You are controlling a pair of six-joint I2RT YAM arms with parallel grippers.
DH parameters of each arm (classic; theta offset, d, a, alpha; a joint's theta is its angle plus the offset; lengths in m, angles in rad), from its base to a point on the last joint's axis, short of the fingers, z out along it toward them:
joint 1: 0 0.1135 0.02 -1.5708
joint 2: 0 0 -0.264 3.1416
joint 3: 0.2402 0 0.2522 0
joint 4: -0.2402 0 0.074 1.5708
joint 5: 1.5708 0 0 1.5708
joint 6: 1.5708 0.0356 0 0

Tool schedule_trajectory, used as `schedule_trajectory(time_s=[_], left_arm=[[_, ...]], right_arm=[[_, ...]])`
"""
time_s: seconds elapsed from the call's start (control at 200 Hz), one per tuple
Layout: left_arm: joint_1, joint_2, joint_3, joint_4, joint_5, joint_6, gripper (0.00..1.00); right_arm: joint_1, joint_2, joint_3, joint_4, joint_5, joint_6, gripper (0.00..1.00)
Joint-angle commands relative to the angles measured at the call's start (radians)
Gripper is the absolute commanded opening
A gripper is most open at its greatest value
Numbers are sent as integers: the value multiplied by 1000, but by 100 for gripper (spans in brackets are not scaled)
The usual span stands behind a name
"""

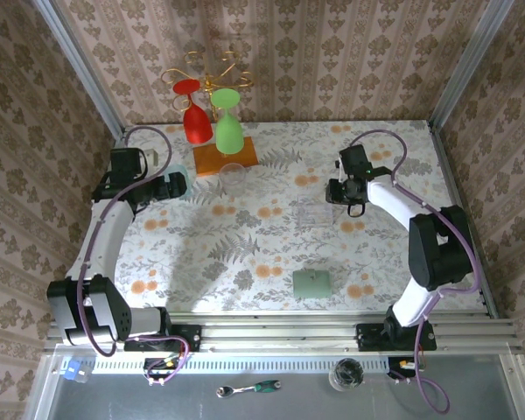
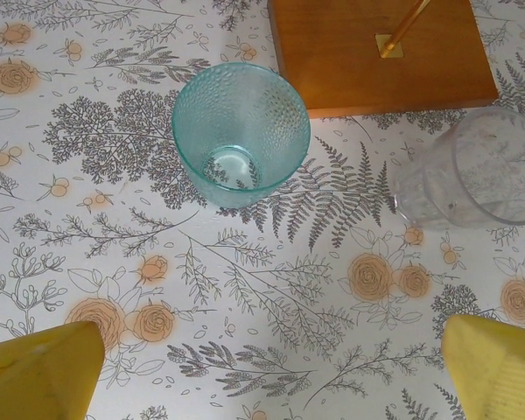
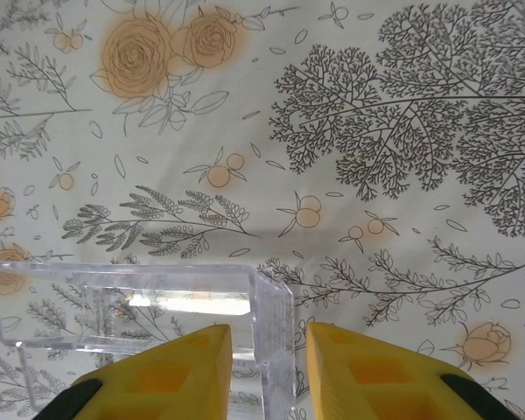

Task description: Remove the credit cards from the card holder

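On the flower-printed bench (image 1: 245, 236), the small flat sage-green card holder (image 1: 311, 283) lies folded shut near the front edge, a little right of centre and well apart from both arms.

At far right, we see the right end effector (image 3: 269, 354) lowered over a clear, box-like plastic piece (image 3: 140, 302). Its yellow fingers (image 3: 184, 372) straddle one upright corner wall of that piece, with the jaws drawn narrow. We cannot tell whether the pads actually press on the plastic.

At far left, the left end effector (image 1: 177, 185) hangs with its jaws spread wide and holds nothing. Its yellow fingertips (image 2: 44, 372) sit at the two near corners of the wrist view, with bare bench between them. Just beyond them stands a dimpled teal plastic tumbler (image 2: 241, 131), upright and empty. To its right, a clear plastic tumbler (image 2: 481, 166) stands near the flat orange-brown wooden base (image 2: 376, 52) of a gold wire rack (image 1: 212, 66). A red goblet (image 1: 194, 118) and a green goblet (image 1: 229, 127) hang bowl-down from the rack, side by side, at the far edge of the bench.
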Motion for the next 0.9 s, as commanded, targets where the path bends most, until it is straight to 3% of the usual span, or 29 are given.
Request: schedule_trajectory(time_s=[0.0,0.895], left_arm=[[4,13,-5,-2,-2,6,100],[-7,18,-5,-7,-27,16,100]], right_arm=[[12,29,39,-37,-12,-5,27],[43,67,73,-53,41,14,14]])
